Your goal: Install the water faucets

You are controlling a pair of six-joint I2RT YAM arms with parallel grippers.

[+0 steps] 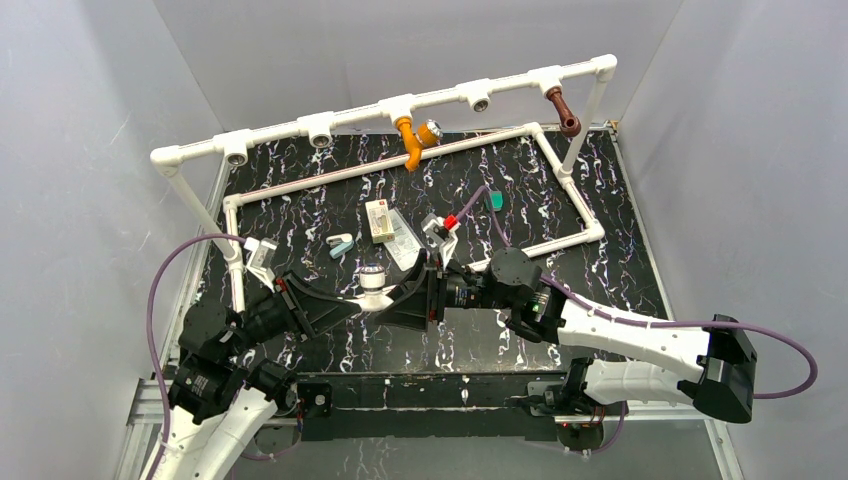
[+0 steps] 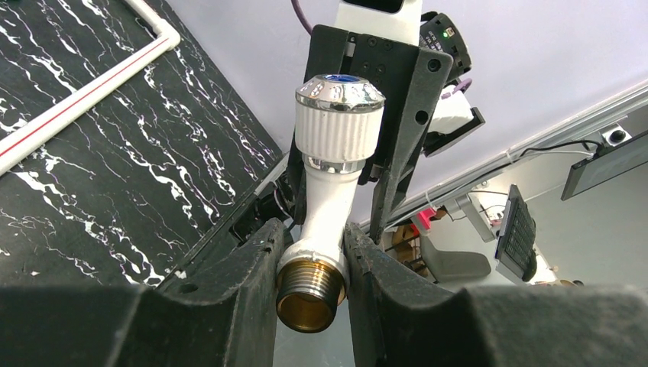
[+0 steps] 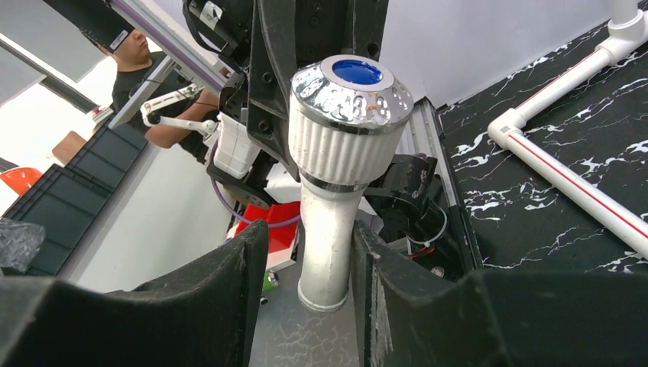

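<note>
Top view: white faucet [image 1: 373, 279] sits over mid-table [image 1: 455, 345], both arms meeting on it. Left wrist: left gripper [image 2: 309, 256] clamped on its brass threaded end. Right wrist: right gripper [image 3: 309, 264] half-wide, straddling the stem, gap one side.

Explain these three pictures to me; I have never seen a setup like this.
A robot's left arm and right arm are bolted at the near edge of a black table. The wide picture looks down from above and behind; the other two come from a camera on each wrist. On the table stands a white pipe frame with an orange faucet and a brown faucet fitted; a small box and a teal piece lie loose. The left gripper clamps a white faucet near its brass thread. The right gripper flanks its tube, a gap showing on one side.
</note>
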